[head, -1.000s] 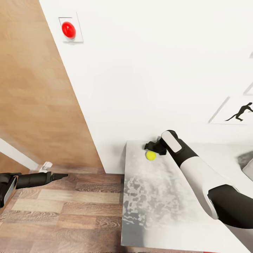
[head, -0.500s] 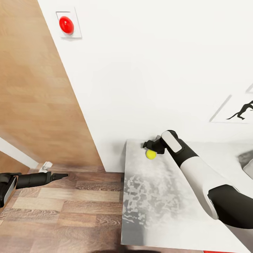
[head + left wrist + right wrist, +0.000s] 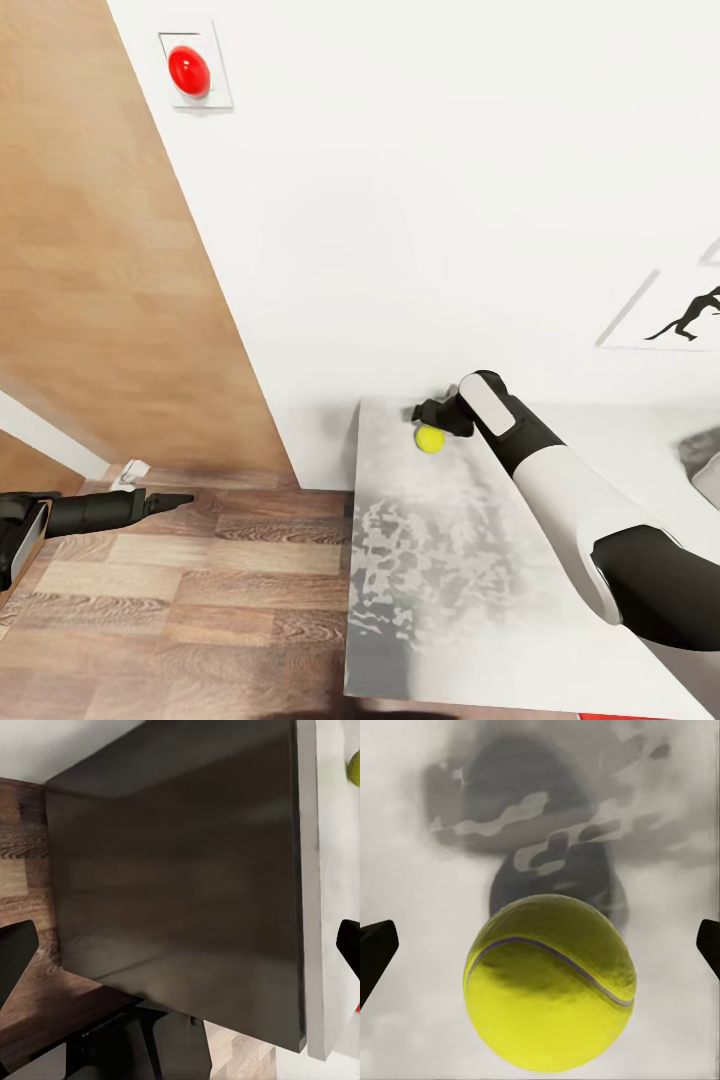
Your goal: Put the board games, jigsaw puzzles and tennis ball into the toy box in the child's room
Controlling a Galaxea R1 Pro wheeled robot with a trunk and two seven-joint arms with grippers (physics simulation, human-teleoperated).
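Yellow-green tennis ball (image 3: 430, 439) resting on the light grey surface (image 3: 450, 600), near its far corner by the white wall (image 3: 400, 200). Right hand (image 3: 433, 417) poised just above and behind the ball, spread wide, dark fingertips (image 3: 375, 949) showing at either edge of the right wrist view with the ball (image 3: 549, 982) centred between them, not yet gripped. Left hand (image 3: 170, 499) held out over the wood-plank floor (image 3: 180, 600), well apart from the ball; cannot tell how wide, though dark fingertips (image 3: 15, 956) sit far apart in the left wrist view, facing the dark glossy side panel (image 3: 180, 870).

Step in hand, by judgement: picking up the ball. Next move likely calls for lowering a little so the fingers straddle the ball's middle, then closing gently; a round ball may roll away if nudged off-centre.

A grey edge (image 3: 700, 455) at the far right, possibly the toy box, too cropped to tell; contents hidden.
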